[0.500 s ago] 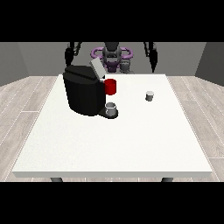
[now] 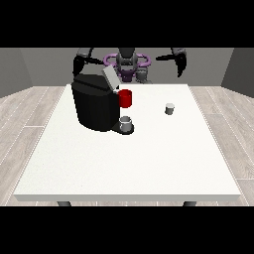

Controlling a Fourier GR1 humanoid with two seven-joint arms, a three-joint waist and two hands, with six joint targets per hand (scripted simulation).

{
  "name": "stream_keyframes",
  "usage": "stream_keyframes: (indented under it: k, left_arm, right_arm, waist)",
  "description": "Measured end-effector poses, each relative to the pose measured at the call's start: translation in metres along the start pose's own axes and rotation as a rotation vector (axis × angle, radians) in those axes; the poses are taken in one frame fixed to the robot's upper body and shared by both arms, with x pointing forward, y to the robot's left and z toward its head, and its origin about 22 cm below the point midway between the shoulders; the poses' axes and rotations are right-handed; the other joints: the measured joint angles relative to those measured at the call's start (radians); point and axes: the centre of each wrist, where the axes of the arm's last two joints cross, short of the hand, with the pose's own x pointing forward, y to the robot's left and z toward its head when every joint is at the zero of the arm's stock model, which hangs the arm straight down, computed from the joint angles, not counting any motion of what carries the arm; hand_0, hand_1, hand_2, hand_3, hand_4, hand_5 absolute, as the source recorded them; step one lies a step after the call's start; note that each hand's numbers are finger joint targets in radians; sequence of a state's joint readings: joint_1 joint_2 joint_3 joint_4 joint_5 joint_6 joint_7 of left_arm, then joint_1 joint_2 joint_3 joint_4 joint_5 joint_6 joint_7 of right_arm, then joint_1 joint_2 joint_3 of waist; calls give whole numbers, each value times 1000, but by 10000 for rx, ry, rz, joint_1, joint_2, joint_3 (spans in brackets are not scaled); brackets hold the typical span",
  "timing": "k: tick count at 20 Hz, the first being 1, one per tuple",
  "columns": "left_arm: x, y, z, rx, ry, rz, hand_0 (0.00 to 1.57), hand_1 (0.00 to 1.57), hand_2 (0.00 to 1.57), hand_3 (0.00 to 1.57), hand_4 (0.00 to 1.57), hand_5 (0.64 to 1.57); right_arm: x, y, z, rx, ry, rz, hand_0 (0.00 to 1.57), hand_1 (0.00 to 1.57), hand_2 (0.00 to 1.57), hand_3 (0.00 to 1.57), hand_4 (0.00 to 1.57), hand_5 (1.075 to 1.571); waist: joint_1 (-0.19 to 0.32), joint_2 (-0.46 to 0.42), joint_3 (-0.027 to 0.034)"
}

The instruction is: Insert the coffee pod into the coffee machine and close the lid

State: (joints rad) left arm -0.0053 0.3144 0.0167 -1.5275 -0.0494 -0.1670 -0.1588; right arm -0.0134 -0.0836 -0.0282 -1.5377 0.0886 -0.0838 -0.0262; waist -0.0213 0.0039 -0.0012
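Front view: at the left we see a dark hand (image 2: 78, 64) raised behind the boxy black coffee machine (image 2: 95, 105), its fingers too small for us to tell their state. The machine's grey lid (image 2: 110, 78) stands tilted open above a red front part (image 2: 125, 98) and a grey cup (image 2: 126, 122). The small grey cylindrical coffee pod (image 2: 169, 108) sits on the white table (image 2: 129, 163), well right of the machine. The hand at the view's right (image 2: 182, 64) hangs above the far edge, fingers likewise unreadable.

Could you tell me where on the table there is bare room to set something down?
The large white table is bare across its whole near half, in front of the black coffee machine. It is bare too between the machine's red front part and the small grey coffee pod, and beyond the pod to the edge. It is crowded around the grey cup under the machine's spout.
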Motion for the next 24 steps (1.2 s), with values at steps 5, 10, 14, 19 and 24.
stream_keyframes:
  k: [5, 10, 14, 19, 24]
  left_arm:
    - [-1, 31, -10, -235, -193, -1247, 0, 0, 0, 0, 0, 1571]
    - [8, 57, -34, -334, 225, -2345, 0, 0, 0, 0, 0, 1571]
    - [21, 79, -54, -339, 676, -3033, 0, 0, 0, 0, 0, 1571]
    - [14, 99, -64, -382, 1147, -3867, 0, 0, 0, 0, 0, 1571]
    - [11, 107, -78, -537, 1499, -4514, 0, 0, 0, 0, 0, 1571]
  right_arm:
    - [7, 7, -5, -212, -394, 355, 0, 0, 0, 0, 0, 1571]
    - [18, 23, -15, 42, -889, 423, 0, 0, 0, 0, 0, 1571]
    - [24, 36, -20, 325, -1080, 171, 0, 0, 0, 0, 0, 1571]
    - [37, 48, -25, 497, -1383, 369, 0, 0, 0, 0, 0, 1571]
    - [48, 63, -29, 754, -1398, 19, 0, 0, 0, 0, 0, 1571]
  waist:
    - [-284, 350, 7]
    - [-717, 962, 10]
    - [-1084, 1355, 11]
    - [-1465, 2082, 6]
    - [-1593, 2551, 8]
